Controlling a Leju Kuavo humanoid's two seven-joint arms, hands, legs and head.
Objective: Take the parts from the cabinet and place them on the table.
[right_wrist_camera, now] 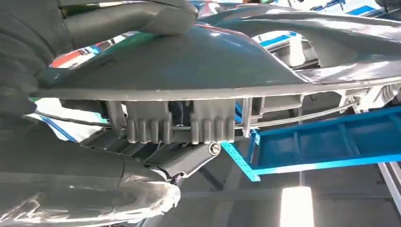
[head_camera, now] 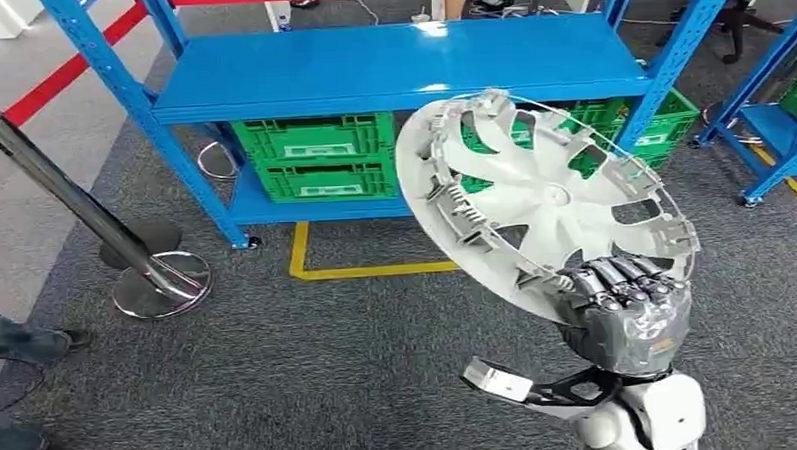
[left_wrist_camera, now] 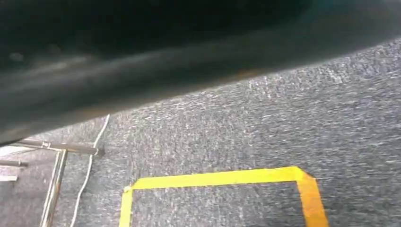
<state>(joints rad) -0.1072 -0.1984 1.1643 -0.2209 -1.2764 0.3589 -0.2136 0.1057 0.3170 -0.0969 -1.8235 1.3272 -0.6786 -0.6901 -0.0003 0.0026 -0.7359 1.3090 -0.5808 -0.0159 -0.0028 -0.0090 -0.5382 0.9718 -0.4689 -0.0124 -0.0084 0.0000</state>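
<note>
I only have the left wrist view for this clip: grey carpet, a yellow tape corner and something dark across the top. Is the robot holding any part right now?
Observer: Yes. In the head view the right hand grips a silver hubcap by its lower rim, held up tilted in front of the blue shelf.
Operator: Which side of the hubcap faces the robot?
Observer: The back side, with its clips and wire ring.
Operator: Anything left on the shelf?
Observer: Green crates sit on its lower level; the top level shows bare blue.
Operator: How firm does the grip look?
Observer: In the right wrist view the thumb lies on one face of the rim and the fingers lie under the other.
</note>
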